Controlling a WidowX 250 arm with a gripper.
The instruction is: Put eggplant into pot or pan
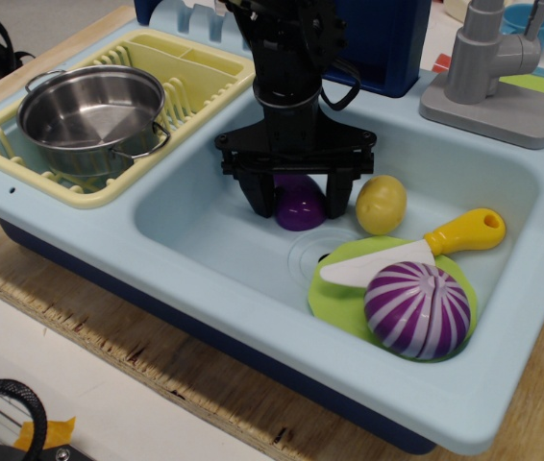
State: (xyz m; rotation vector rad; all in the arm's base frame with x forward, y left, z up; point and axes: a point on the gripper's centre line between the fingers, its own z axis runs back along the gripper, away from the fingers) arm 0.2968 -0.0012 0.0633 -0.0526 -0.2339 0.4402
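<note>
The purple eggplant (pixel 300 206) lies on the floor of the light blue sink (pixel 205 230), its stem cap hidden under the gripper. My black gripper (pixel 299 200) is low in the sink and straddles the eggplant. Its jaws stand open, one finger close on each side, and I cannot tell if they touch it. The left fingertip (pixel 261 199) sits just left of the eggplant. The steel pot (pixel 91 113) stands empty in the yellow dish rack (pixel 185 60) at the left, well away from the gripper.
A yellow potato (pixel 382 205) lies just right of the gripper. A green plate (pixel 334 298) holds a striped purple onion (pixel 417 309) and a yellow-handled toy knife (pixel 416 248). A grey faucet (pixel 491 67) stands at the back right.
</note>
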